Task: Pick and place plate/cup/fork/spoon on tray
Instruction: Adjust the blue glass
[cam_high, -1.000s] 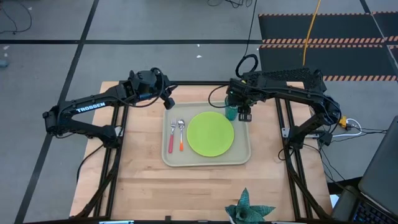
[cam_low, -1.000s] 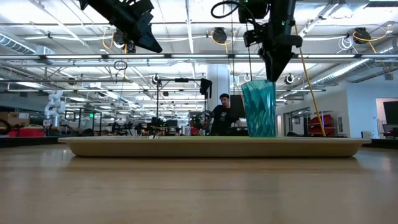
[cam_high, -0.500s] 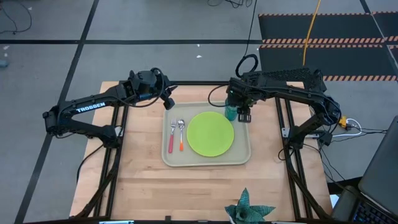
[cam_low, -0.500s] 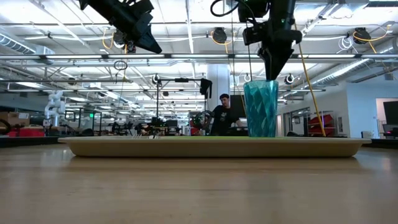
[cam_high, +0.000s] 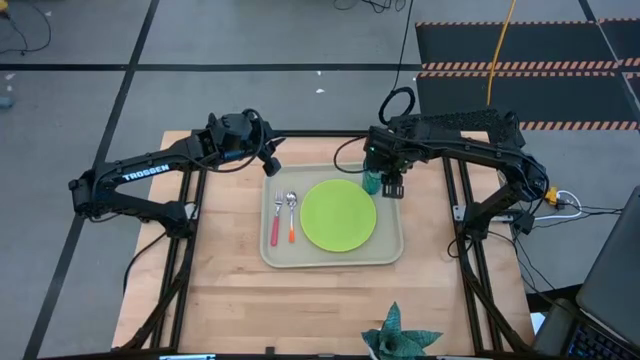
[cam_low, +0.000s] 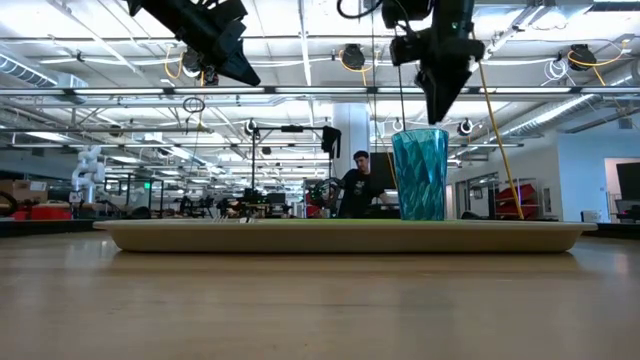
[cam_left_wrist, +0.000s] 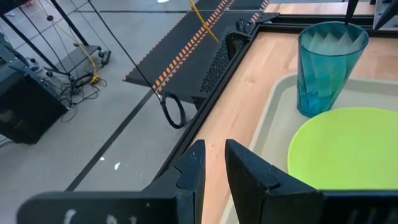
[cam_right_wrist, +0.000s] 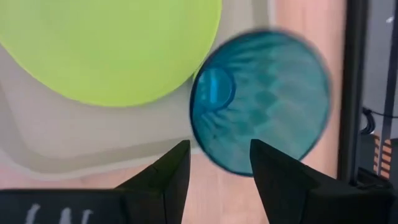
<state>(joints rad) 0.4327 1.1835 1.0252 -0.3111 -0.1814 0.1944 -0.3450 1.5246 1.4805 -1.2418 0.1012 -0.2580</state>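
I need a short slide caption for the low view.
Teal cup stands upright on the beige tray, right gripper just above it.

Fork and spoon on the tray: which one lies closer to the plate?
The spoon, the orange-handled one. It lies between the red-handled fork and the lime-green plate; the fork sits nearer the tray's outer rim.

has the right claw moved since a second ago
Yes. In the low view the right claw has risen clear of the cup, which stands on the tray; earlier its tips reached the rim.
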